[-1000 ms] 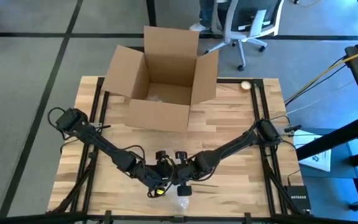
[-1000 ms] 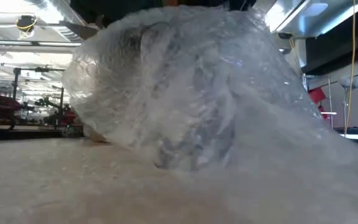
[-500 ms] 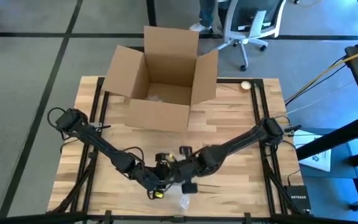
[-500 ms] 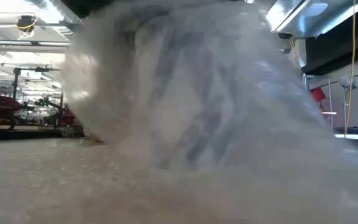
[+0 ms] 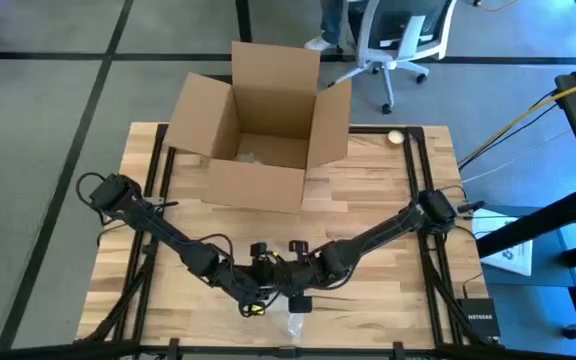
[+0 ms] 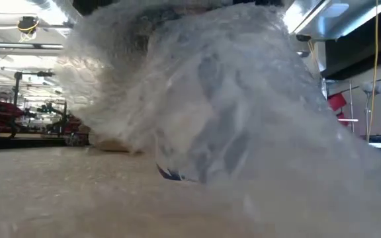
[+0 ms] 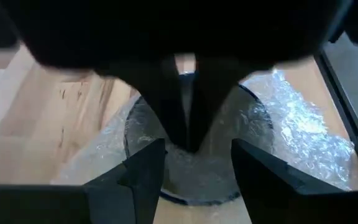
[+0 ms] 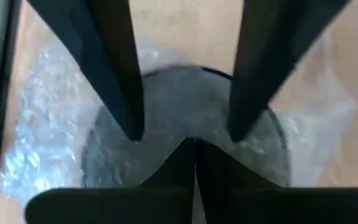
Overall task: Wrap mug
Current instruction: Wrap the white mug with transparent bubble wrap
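Mug (image 6: 204, 142), swathed in bubble wrap (image 6: 111, 79)

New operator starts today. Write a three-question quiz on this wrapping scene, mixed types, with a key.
1. True or false: the cardboard box stands at the table's far side, flaps open.
2. What covers the mug? A) paper B) bubble wrap C) cloth
3. Fill in: the left gripper and right gripper meet at the table's ____ edge.

Key: 1 true; 2 B; 3 near (front), over the mug.
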Controlling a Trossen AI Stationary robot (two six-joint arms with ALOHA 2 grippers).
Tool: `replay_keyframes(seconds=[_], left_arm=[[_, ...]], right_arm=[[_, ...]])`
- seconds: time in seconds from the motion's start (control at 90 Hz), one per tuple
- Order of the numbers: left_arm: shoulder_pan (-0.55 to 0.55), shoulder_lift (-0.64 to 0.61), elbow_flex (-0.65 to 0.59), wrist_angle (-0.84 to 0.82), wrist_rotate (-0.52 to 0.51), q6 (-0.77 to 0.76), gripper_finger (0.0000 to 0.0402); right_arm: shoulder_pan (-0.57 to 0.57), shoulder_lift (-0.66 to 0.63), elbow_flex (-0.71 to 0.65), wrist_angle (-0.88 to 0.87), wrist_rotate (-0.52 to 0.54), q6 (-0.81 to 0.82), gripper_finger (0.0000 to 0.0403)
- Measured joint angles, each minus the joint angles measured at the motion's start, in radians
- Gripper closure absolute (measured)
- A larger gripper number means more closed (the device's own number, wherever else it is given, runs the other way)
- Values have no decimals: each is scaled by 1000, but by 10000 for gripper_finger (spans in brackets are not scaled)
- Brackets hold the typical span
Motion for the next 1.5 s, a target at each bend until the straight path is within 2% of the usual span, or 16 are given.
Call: replay_keyframes(seconds=[0.144, 0.389, 0.633, 0.8, 1.056, 1.189, 1.333, 1.5], left_arm=[[0, 0, 0, -1, 0, 2, 231], [3, -2, 2, 4, -2, 5, 231], [-3, 1, 13, -10, 8, -3, 231], [-15, 2, 67, -101, -3, 12, 231], [-19, -72, 119, -276, -28, -25, 231], [-22, -126, 120, -369, -30, -92, 231], [-43, -175, 119, -567, -33, -259, 231], [-101, -212, 91, -789, -39, -497, 231]], right_arm=[[0, 1, -17, 63, -9, -3, 402], [11, 0, 112, -134, -27, -33, 402], [61, -11, 256, -239, 20, 11, 402], [102, -27, 296, -298, 99, 48, 402], [160, -27, 287, -362, 251, 169, 402], [182, -27, 285, -425, 299, 234, 402], [213, -27, 285, -588, 353, 413, 397], [273, -27, 284, -803, 418, 701, 341]])
